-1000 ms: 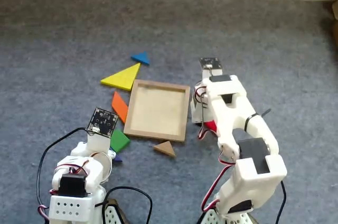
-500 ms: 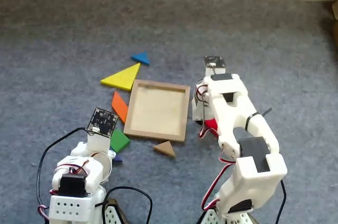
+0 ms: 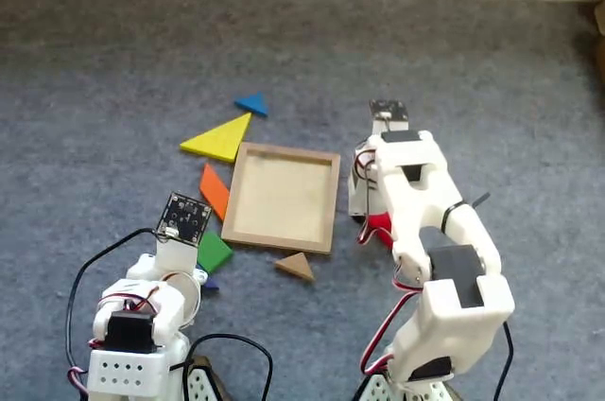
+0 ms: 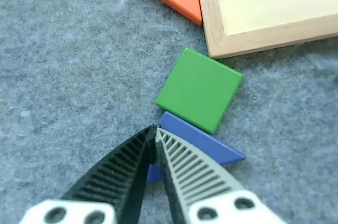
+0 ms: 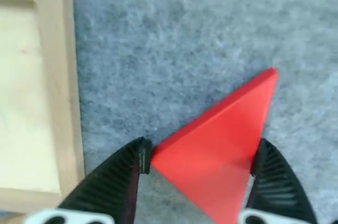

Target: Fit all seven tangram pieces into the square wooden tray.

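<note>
Right wrist view has my right gripper (image 5: 200,150) closed on the red triangle (image 5: 216,139), which it holds between its fingers just beside the wooden tray (image 5: 67,76). I judge it clamped: next I carry it over the rim.

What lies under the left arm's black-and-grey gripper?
A flat blue tangram piece beside the green square block. The shut left gripper covers one end, hiding its full shape.

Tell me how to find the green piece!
Start at the square wooden tray on the grey carpet. Just off its corner nearest the left arm lies the green piece. It is a square, unlike the slanted orange piece and the dark blue triangle next to it.
</note>
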`<state>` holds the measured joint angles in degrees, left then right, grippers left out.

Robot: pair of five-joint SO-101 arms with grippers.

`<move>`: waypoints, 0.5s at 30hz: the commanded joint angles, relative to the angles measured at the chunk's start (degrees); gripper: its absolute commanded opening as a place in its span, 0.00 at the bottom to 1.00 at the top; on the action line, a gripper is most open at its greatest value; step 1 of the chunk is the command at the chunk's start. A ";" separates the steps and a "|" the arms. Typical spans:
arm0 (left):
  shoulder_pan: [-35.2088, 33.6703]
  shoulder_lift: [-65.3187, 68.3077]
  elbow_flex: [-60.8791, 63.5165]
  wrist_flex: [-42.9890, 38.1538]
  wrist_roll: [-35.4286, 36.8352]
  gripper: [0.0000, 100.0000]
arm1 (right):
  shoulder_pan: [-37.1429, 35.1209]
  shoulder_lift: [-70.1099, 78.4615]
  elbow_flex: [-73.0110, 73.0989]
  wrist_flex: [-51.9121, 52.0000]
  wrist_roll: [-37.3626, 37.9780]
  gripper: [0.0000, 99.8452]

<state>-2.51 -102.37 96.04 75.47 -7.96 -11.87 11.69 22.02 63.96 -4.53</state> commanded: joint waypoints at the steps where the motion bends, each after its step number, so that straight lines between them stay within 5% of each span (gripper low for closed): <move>1: -0.66 -1.45 1.10 0.18 0.44 0.01 | 0.75 -4.35 -5.85 3.74 1.32 0.22; 8: -0.66 -1.45 1.10 0.18 0.44 0.01 | -0.31 -15.78 -6.99 5.32 2.02 0.22; 15: -0.66 -1.45 1.10 0.18 0.44 0.01 | -10.68 -17.54 -7.34 5.58 1.76 0.22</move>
<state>-2.51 -102.37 96.04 75.47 -7.96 -15.74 -2.46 18.51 69.32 -3.12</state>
